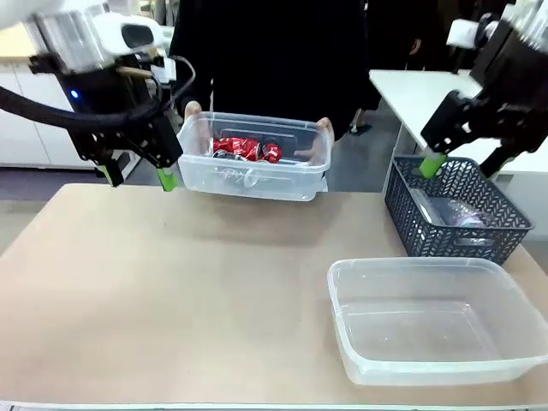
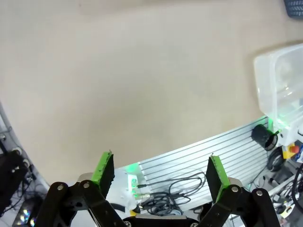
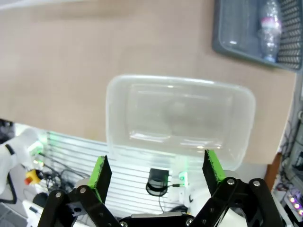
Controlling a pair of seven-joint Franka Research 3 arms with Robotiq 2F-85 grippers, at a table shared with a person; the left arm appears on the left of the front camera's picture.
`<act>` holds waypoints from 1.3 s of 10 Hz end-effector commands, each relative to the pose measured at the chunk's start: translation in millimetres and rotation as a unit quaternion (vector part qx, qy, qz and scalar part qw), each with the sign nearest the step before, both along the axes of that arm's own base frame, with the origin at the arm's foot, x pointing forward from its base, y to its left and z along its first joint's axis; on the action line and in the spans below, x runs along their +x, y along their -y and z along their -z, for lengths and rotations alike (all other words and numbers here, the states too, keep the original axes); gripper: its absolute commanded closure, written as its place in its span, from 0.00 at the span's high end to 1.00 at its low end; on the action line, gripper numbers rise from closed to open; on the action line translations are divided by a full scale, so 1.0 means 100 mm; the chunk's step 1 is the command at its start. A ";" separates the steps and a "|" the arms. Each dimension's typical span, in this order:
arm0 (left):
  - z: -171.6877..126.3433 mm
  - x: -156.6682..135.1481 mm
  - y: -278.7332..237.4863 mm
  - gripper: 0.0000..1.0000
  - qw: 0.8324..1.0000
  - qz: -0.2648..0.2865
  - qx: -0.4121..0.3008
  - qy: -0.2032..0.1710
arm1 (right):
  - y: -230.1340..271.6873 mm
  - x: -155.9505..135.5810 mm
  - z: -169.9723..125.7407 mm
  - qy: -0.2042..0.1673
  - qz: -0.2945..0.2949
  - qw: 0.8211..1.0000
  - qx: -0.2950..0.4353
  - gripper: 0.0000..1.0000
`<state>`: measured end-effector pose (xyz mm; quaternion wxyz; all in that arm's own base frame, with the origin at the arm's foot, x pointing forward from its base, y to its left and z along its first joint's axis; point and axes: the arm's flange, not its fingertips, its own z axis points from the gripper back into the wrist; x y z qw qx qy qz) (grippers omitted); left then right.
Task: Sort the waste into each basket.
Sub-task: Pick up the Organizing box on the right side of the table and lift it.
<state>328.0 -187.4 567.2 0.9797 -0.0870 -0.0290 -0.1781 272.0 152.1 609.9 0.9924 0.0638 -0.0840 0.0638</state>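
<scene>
A person at the far side holds one clear basket [image 1: 257, 181] just above the table edge, a hand [image 1: 324, 130] on each end. Crushed red-and-silver cans [image 1: 247, 149] lie in it. The other clear basket [image 1: 428, 321] [image 3: 177, 120] stands bare at the front right; its corner [image 2: 279, 85] also shows in the left wrist view. Clear bottles [image 1: 445, 210] [image 3: 269, 26] lie in a dark lattice basket. My left gripper [image 1: 137, 177] [image 2: 160, 170] hangs open high above the table near its front edge. My right gripper [image 1: 462, 167] [image 3: 155, 172] hovers open above the front-right basket.
The dark blue-grey lattice basket [image 1: 411, 223] [image 3: 236, 47] stands at the right, behind the clear one. A white table [image 1: 419, 86] stands behind it. The tan tabletop [image 1: 171, 282] spreads wide across the left and middle.
</scene>
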 end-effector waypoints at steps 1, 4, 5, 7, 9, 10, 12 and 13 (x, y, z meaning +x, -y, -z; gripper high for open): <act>0.10 0.00 0.29 1.00 1.000 0.008 -0.026 0.001 | 0.05 0.01 0.22 -0.027 0.006 0.999 -0.022 1.00; 0.87 -0.23 1.32 1.00 0.996 -0.009 -0.068 -0.056 | 0.98 -0.46 0.75 -0.057 0.066 0.996 0.001 1.00; 1.11 -0.36 1.66 1.00 0.996 0.002 -0.059 -0.074 | 1.31 -0.63 0.95 -0.050 0.091 0.995 0.000 1.00; 1.52 -0.62 2.28 1.00 0.992 0.008 -0.070 -0.101 | 1.84 -0.89 1.34 -0.065 0.086 0.994 -0.016 1.00; 1.73 -0.80 2.72 1.00 0.990 0.019 -0.087 -0.113 | 2.09 -0.90 1.84 -0.099 0.096 0.990 -0.034 1.00; 1.67 -0.76 2.74 1.00 0.991 -0.016 -0.104 -0.081 | 2.07 -0.84 2.00 -0.111 0.090 0.989 -0.037 1.00; 1.77 -0.91 2.59 1.00 0.990 0.028 -0.073 -0.115 | 2.19 -0.62 0.95 -0.106 0.110 0.988 -0.029 1.00; 1.77 -0.91 2.59 1.00 0.990 0.028 -0.073 -0.115 | 2.19 -0.62 0.95 -0.106 0.110 0.988 -0.029 1.00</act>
